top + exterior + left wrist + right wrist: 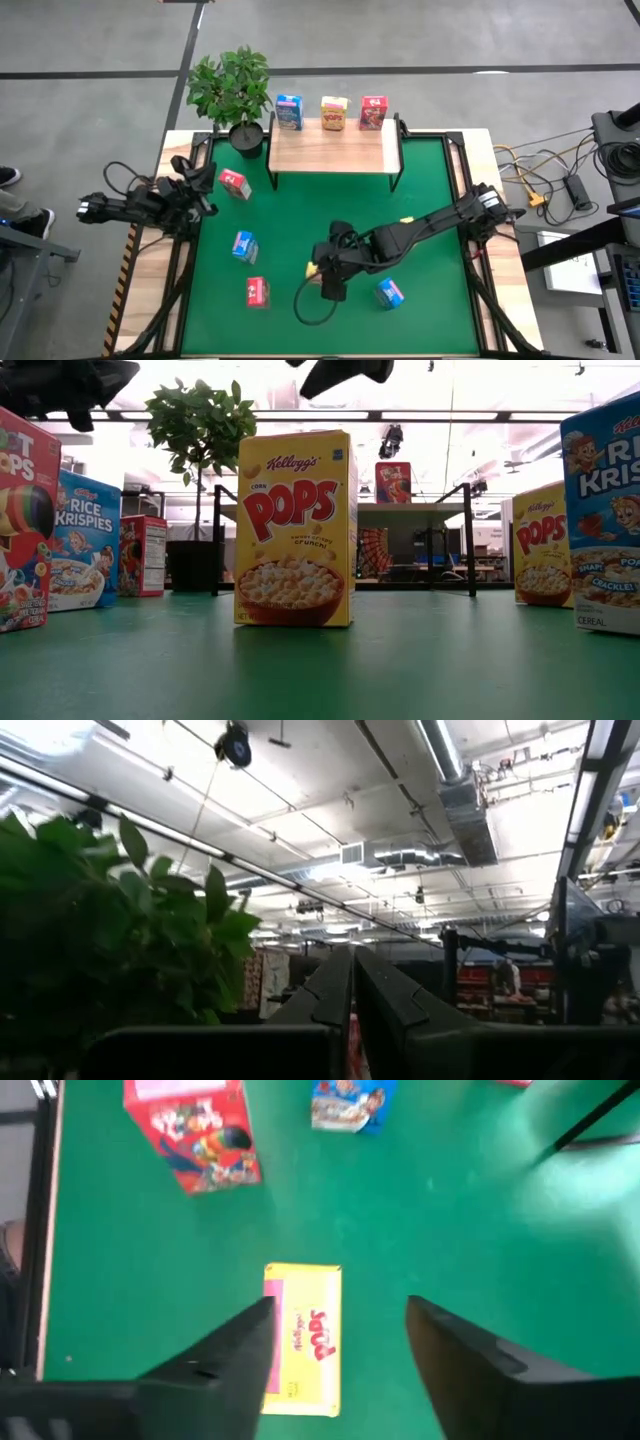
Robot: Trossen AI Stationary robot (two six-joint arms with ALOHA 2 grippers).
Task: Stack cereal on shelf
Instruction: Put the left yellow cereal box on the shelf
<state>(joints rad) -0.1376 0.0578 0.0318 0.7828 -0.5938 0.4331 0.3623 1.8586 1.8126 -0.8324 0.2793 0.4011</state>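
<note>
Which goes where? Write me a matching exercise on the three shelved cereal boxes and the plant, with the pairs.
Things:
1. blue box
2. yellow box
3. red box
4. plant

Places:
a. middle of the shelf
b. off the shelf, by its left end
c. right end of the shelf
d. left end of the shelf

Pairs: 1-d, 2-a, 3-c, 4-b

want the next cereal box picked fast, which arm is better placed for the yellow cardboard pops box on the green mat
Right. The right gripper hangs open directly above the standing yellow cardboard Pops box, fingers either side of it. The left gripper is shut and waits at the green mat's left edge.
</note>
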